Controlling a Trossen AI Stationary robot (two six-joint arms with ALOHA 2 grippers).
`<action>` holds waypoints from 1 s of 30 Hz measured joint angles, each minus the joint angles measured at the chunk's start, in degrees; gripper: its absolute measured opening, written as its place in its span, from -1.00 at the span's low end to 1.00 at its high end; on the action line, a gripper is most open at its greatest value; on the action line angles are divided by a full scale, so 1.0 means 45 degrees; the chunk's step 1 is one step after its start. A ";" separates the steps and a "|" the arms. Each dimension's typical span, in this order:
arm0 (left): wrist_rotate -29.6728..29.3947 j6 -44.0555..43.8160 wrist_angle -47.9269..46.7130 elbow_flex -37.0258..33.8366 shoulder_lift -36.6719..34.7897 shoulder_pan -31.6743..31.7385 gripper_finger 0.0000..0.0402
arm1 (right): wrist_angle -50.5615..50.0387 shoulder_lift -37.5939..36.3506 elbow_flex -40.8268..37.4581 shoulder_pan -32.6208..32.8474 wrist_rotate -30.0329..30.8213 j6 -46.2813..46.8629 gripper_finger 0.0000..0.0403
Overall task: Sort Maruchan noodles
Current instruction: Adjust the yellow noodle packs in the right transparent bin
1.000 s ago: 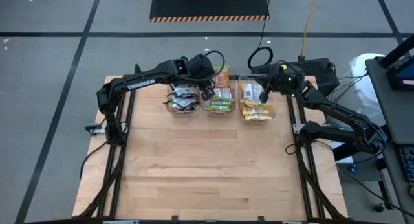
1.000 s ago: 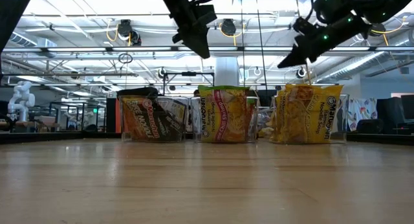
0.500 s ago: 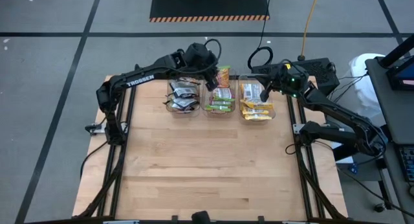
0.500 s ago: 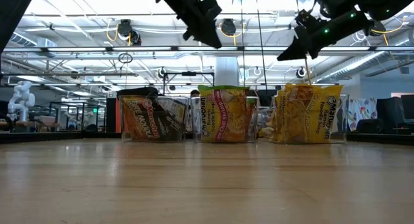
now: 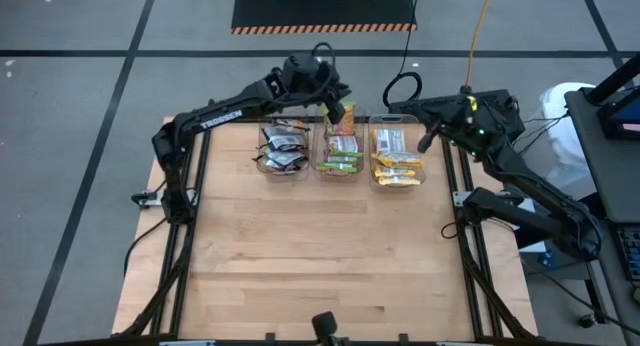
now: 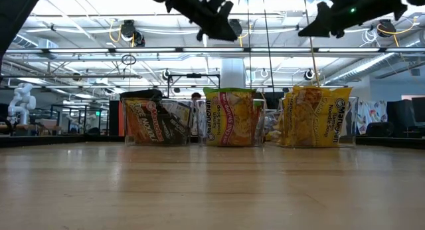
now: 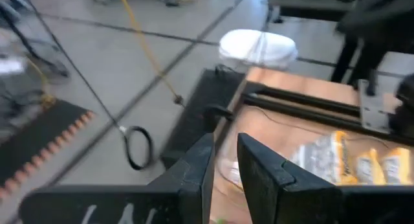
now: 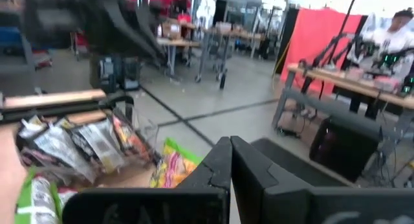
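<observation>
all noodles sitting in three clear bins at far edge of table: black packs left, green middle, yellow right; left gripper high over far end of middle bin, fingers slightly apart, empty; right gripper high at right of yellow bin, pressed together, empty; sort looks done, next call likely arms pulling clear

Grey floor, striped mat
</observation>
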 joint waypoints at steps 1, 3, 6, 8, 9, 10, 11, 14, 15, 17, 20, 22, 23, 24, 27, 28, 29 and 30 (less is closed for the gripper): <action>0.0242 -0.0147 0.0116 -0.0012 0.0215 0.0009 -0.63 | 0.0000 -0.0218 0.0000 0.0001 -0.0001 0.0002 -1.00; 0.0852 -0.0409 0.0622 -0.0002 0.0596 -0.0020 -0.63 | 0.0005 -0.0647 0.0000 -0.0009 0.0023 0.0059 -1.00; 0.1416 -0.0822 0.1038 0.0449 0.1355 -0.0063 -0.63 | 0.0010 -0.1071 0.0000 -0.0016 0.0051 0.0238 -1.00; 0.1616 -0.1013 0.0915 0.1128 0.1957 -0.0122 -0.63 | 0.0010 -0.1312 0.0000 -0.0015 0.0053 0.0347 -1.00; 0.1728 -0.1089 0.0914 0.1627 0.2328 -0.0124 -0.63 | 0.0005 -0.1369 0.0000 -0.0015 0.0055 0.0373 -1.00; 0.1969 -0.1177 0.0843 0.2170 0.2666 -0.0121 -0.63 | 0.0005 -0.1413 0.0000 -0.0015 0.0052 0.0378 -1.00; 0.2247 -0.1294 0.0622 0.2780 0.3036 -0.0119 -0.63 | 0.0005 -0.1431 0.0000 -0.0015 0.0018 0.0390 -1.00; 0.2911 -0.1630 0.0008 0.4694 0.4077 -0.0201 -0.63 | -0.0168 -0.1333 0.0000 -0.0015 -0.0005 0.0883 -1.00; 0.2973 -0.1645 -0.0320 0.5247 0.4337 -0.0205 -0.63 | -0.0271 -0.1202 0.0000 -0.0015 -0.0012 0.0992 -1.00; 0.2985 -0.1620 -0.0955 0.5979 0.4627 -0.0219 -0.63 | -0.0388 -0.0867 0.0000 -0.0015 -0.0018 0.0885 -1.00; 0.2929 -0.1336 -0.1899 0.6390 0.4639 -0.0149 -0.63 | 0.0100 -0.0105 0.0000 0.0019 -0.0029 0.0464 -1.00; 0.2886 -0.1249 -0.2598 0.6564 0.4470 -0.0006 -0.63 | 0.0735 0.0543 0.0052 0.0016 -0.0040 0.0010 -1.00; 0.2880 -0.1249 -0.2694 0.6564 0.4371 0.0034 -0.63 | 0.0920 0.0919 0.0235 0.0015 -0.0049 -0.0259 -1.00; 0.2865 -0.1282 -0.2790 0.6564 0.4220 0.0099 -0.63 | 0.1026 0.1354 0.0510 0.0015 -0.0049 -0.0524 -1.00; 0.2841 -0.1388 -0.3638 0.6574 0.3872 0.0314 -0.63 | 0.0962 0.2739 0.1600 0.0015 -0.0068 -0.1221 -1.00; 0.2831 -0.1348 -0.4042 0.6574 0.3787 0.0377 -0.63 | 0.0953 0.3239 0.2071 0.0015 -0.0072 -0.1418 -1.00; 0.2827 -0.1242 -0.4313 0.6574 0.3736 0.0424 -0.63 | 0.0866 0.3742 0.2553 0.0015 -0.0071 -0.1643 -1.00; 0.2818 -0.1142 -0.4494 0.6574 0.3674 0.0476 -0.63 | 0.0610 0.4253 0.3049 0.0015 -0.0069 -0.1812 -1.00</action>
